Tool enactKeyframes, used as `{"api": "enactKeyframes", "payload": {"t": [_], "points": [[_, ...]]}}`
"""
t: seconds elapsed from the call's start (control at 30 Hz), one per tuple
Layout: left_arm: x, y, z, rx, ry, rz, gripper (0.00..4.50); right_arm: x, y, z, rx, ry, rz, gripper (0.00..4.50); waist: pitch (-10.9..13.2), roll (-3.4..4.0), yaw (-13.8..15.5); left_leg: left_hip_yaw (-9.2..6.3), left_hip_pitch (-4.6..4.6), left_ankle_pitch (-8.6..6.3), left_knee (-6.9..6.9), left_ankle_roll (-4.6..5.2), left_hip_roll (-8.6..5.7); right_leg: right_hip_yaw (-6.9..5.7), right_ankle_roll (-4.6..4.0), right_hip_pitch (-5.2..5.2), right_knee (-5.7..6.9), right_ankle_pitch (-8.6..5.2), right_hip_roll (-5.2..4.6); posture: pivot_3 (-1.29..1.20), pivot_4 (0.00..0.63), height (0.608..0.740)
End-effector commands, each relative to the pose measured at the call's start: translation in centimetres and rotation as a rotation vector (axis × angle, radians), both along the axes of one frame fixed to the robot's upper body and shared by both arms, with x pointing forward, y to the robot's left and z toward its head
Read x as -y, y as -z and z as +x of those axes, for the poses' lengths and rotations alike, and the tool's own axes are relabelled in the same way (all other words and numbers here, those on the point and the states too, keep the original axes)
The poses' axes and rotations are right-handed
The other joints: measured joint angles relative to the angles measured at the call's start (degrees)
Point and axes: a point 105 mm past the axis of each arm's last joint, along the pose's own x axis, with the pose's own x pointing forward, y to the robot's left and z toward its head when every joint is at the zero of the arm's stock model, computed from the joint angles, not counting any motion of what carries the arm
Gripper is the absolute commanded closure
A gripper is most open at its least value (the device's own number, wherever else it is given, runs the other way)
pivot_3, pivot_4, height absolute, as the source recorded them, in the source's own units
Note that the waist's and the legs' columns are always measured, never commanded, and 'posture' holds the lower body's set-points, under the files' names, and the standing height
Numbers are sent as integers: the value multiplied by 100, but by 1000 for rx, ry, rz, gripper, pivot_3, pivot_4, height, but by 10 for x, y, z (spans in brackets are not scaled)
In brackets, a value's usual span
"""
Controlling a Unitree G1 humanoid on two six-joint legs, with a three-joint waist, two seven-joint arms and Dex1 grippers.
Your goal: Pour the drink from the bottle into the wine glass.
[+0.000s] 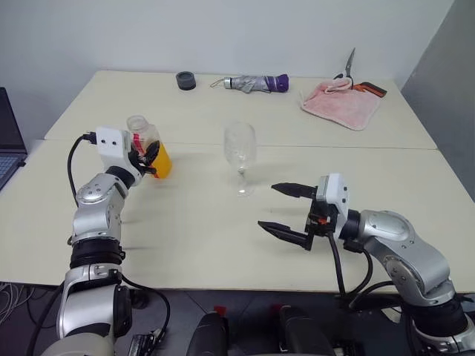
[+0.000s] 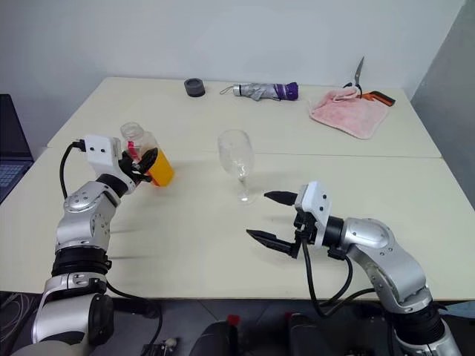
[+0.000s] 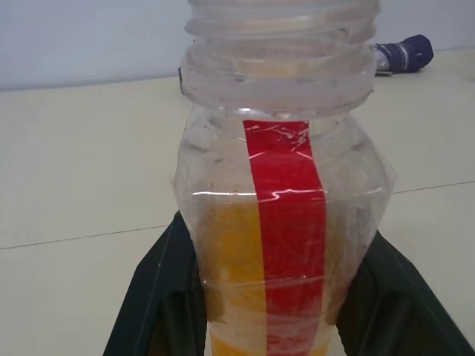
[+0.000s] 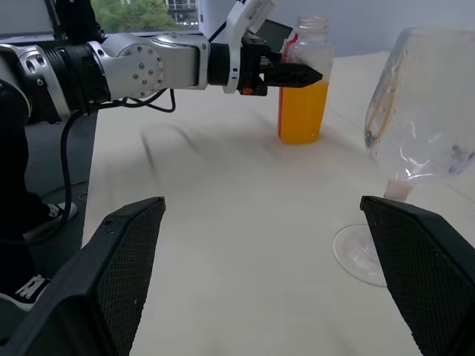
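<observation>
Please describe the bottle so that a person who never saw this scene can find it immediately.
On the pale table, look left of the empty wine glass. The bottle stands there, gripped by the left gripper. Uncapped, with a red strip, it alone holds orange liquid.

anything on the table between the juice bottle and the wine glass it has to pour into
Nothing visible does. The small clear plastic bottle of orange drink, clamped in the left gripper, has bare cream table between it and the clear stemmed wine glass.
</observation>
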Motion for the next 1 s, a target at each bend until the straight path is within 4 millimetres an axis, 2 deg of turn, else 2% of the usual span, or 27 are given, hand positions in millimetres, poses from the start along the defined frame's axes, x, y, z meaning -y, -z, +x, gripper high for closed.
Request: {"api": "enactKeyframes", "payload": {"t": [0.03,0.2,0.3,0.47,0.6,0.7,1.0], "points": [[39,-48,1,150,131,142,2758,2,-24,-4,79,9,44,0,0,0,3,-3,-4,0,2,0,0,-1,0,-1,0,0,-1,0,150,740],[85,-72,3,228,259,292,2759,5,-38,3,104,70,87,0,1,-2,29,-10,-11,0,7,0,-1,-6,1,-1,-1,0,-3,0,150,740],[103,-85,4,284,302,372,2760,7,-43,8,125,115,109,0,2,-2,19,-6,-9,0,6,0,-7,-4,1,-2,-1,0,0,0,150,740],[128,-95,5,368,373,506,2760,8,-48,15,156,185,131,0,2,-2,-6,2,-4,0,2,0,-6,2,0,-4,0,0,2,0,150,740],[138,-101,7,422,400,579,2760,8,-56,21,194,251,187,0,2,-2,-6,3,-6,0,1,0,-6,3,0,-6,0,0,3,0,150,740],[142,-106,7,473,410,647,2760,2,-53,17,153,188,186,0,2,-2,2,4,-8,0,2,0,-8,3,0,-8,0,0,3,0,150,740],[145,-111,7,577,418,811,2760,9,-51,23,144,235,179,0,2,-2,-2,3,-10,0,1,1,-9,2,0,-8,-2,0,2,0,150,740]]}}
